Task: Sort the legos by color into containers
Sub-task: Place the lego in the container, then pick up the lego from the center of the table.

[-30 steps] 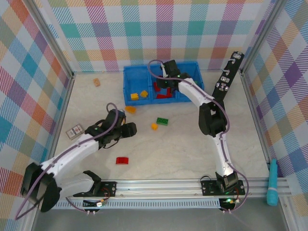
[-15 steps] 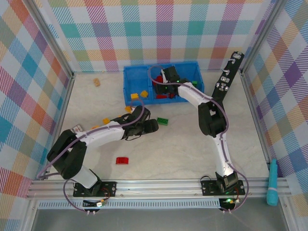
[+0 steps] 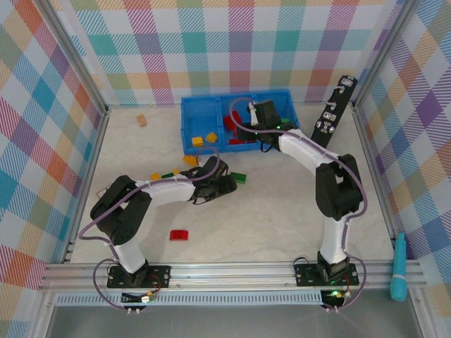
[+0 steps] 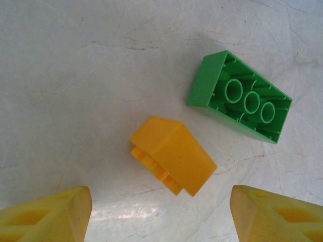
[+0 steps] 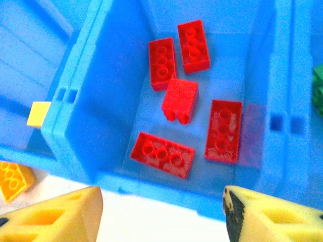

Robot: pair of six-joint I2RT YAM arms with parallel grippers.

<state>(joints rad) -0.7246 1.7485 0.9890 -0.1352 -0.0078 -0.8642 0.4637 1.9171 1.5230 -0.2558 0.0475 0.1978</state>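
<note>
Lower open, empty left fingers (image 4: 48,214) squarely astride yellow-orange sloped plastic brick (image 4: 171,154), clear of neighbouring green plastic brick (image 4: 239,96).

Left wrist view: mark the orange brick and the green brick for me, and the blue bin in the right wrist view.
orange brick (image 4: 174,151), left wrist view, smooth sloped face.
green brick (image 4: 251,102), left wrist view, hollow underside, middle tube.
blue bin (image 5: 75,131), right wrist view, left divider wall.
</note>
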